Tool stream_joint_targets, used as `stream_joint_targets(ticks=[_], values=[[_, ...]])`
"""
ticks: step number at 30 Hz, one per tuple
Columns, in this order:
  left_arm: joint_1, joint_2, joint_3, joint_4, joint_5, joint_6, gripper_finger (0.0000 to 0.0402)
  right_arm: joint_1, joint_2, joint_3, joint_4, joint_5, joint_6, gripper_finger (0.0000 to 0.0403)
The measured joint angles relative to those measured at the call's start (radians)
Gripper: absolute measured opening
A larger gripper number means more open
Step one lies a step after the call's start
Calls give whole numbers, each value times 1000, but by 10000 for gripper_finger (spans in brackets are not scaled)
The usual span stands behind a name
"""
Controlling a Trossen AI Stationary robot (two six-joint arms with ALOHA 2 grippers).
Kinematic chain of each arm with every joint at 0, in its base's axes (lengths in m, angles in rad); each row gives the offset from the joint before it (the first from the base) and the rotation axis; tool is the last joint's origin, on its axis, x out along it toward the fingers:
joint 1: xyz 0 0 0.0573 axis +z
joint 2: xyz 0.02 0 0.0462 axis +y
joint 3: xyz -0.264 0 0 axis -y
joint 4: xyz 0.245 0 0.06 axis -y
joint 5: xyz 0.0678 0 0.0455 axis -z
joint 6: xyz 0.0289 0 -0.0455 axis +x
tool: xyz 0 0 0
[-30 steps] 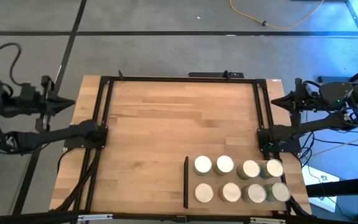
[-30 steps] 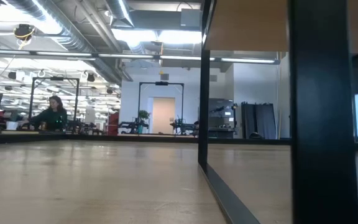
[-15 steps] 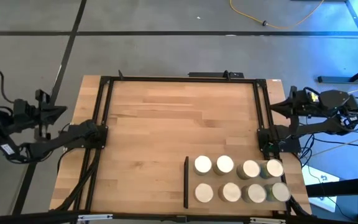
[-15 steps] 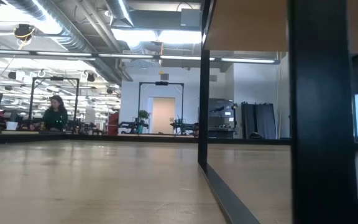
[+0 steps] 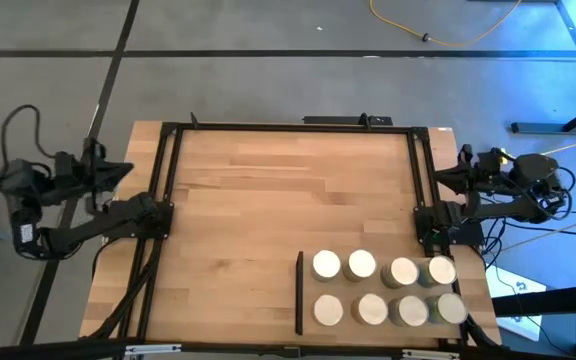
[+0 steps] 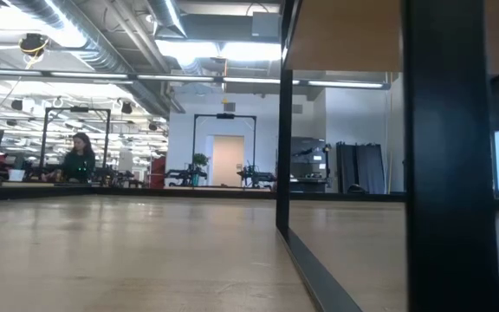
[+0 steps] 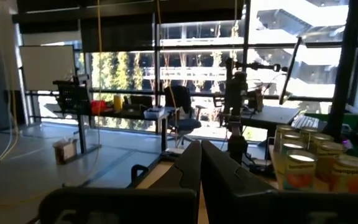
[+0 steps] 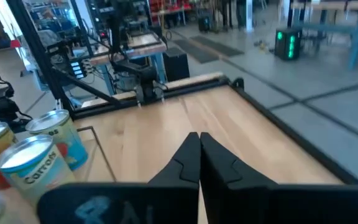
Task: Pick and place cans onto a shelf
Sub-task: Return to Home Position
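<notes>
Cans (image 5: 383,290): eight, upright, in two rows of four at the lower right of the high view. None shows anywhere else on the desk (image 5: 268,190).
Shelf (image 5: 307,290): the pale panel under the cans, with its black bar on the short edge towards the middle of the frame.
Left jaws: clenched on nothing. In the left wrist view the two dark tips meet. In the high view they hang off the desk's left edge, at the middle left, pointing inward.
Right jaws: also clenched and empty, with the tips meeting in the right wrist view. They hang off the desk's right edge, at the middle right of the high view.
Just changed: over the last second the left arm (image 5: 78,225) drew outward, then swung back towards the desk edge. The right arm (image 5: 508,195) folded lower and closer to its base. The cans have not moved.
What that means: the work looks yet to begin, and the arms seem to be just leaving their rest.
Hidden from above: labels cannot be seen, and the cans at the far right crowd together, so the shelf's edge there is hard to trace.
Hidden low down: the low view shows no cans, only bare desk, a black post (image 6: 449,156) and a distant person (image 6: 79,156).
Cut off: each wrist view catches a few labelled cans at its edge. One label in the right wrist view reads "Carrots".
</notes>
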Motion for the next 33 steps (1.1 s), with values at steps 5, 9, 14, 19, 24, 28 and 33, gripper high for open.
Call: stream_joint_targets(ticks=[5, 9, 14, 19, 24, 28, 33], values=[[-6, -1, -135, 106, 13, 1, 0, 0, -33, -90, 130, -32, -97, 0], [-10, -1, -256, 242, 42, -7, 0, 0, -32, -93, 145, -53, -114, 0], [-10, -1, -403, 475, 105, -35, 0, 0, -32, -101, 164, -54, -116, 0], [-10, -1, -551, 687, 116, -79, 0, 0, -29, -146, 235, -61, -140, 0], [-10, -1, -697, 837, 74, -87, 0, 0, -18, -189, 361, -70, -161, 0], [-10, 0, -796, 930, 74, -106, 0, 0, -18, -274, 487, -87, -191, 0], [-10, 0, -883, 1016, 69, -131, 0, 0, -18, -396, 592, -86, -193, 0]])
